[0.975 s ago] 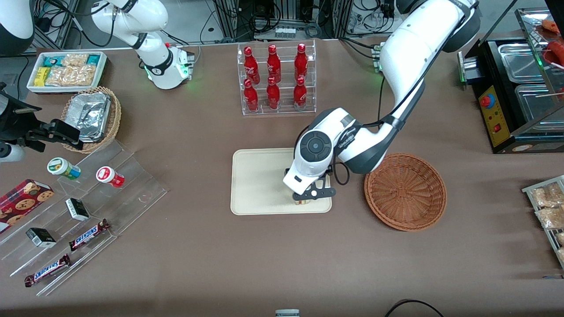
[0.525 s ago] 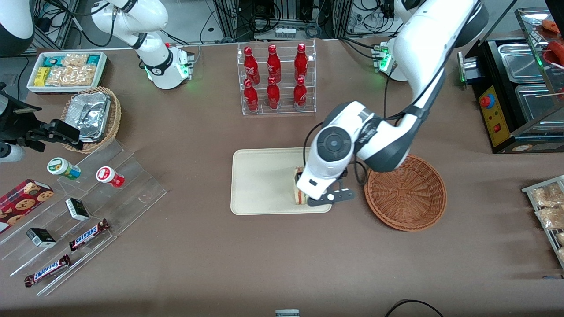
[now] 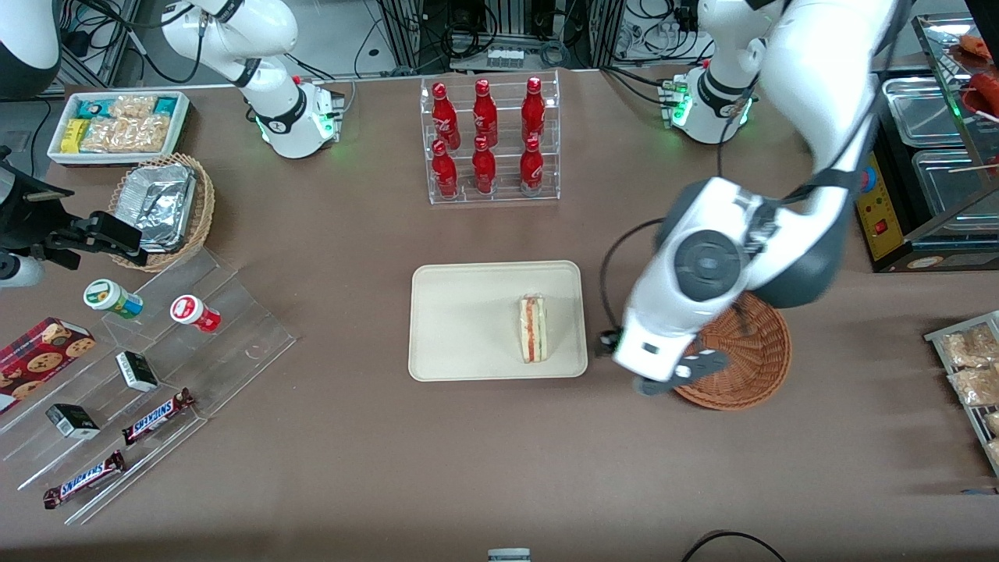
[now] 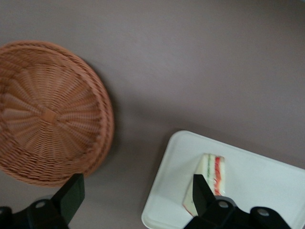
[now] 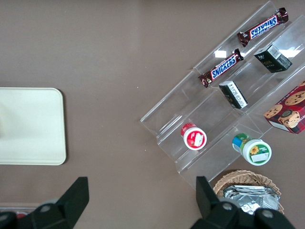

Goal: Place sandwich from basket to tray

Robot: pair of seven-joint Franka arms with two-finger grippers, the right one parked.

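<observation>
The sandwich (image 3: 533, 329) lies on the cream tray (image 3: 468, 320), near the tray's edge that faces the basket. Its red and green layers point up. My left gripper (image 3: 645, 357) hangs high over the table, between the tray and the reddish-brown basket (image 3: 745, 355), and overlaps the basket's rim in the front view. In the left wrist view the gripper (image 4: 137, 193) is open. Bare table and a corner of the tray show between its black fingers (image 4: 71, 192). The basket (image 4: 47, 114) there holds nothing. The sandwich (image 4: 212, 174) rests on the tray (image 4: 257, 183), apart from the fingers.
A clear rack of red bottles (image 3: 489, 140) stands farther from the camera than the tray. A stepped acrylic display (image 3: 148, 367) with snacks, a foil-tray basket (image 3: 164, 203) and a white bin (image 3: 117, 125) lie toward the parked arm's end. A black appliance (image 3: 921, 156) and a snack rack (image 3: 972, 367) lie toward the working arm's end.
The gripper rose and swung off the tray toward the basket. The sandwich stays on the tray, now fully in sight.
</observation>
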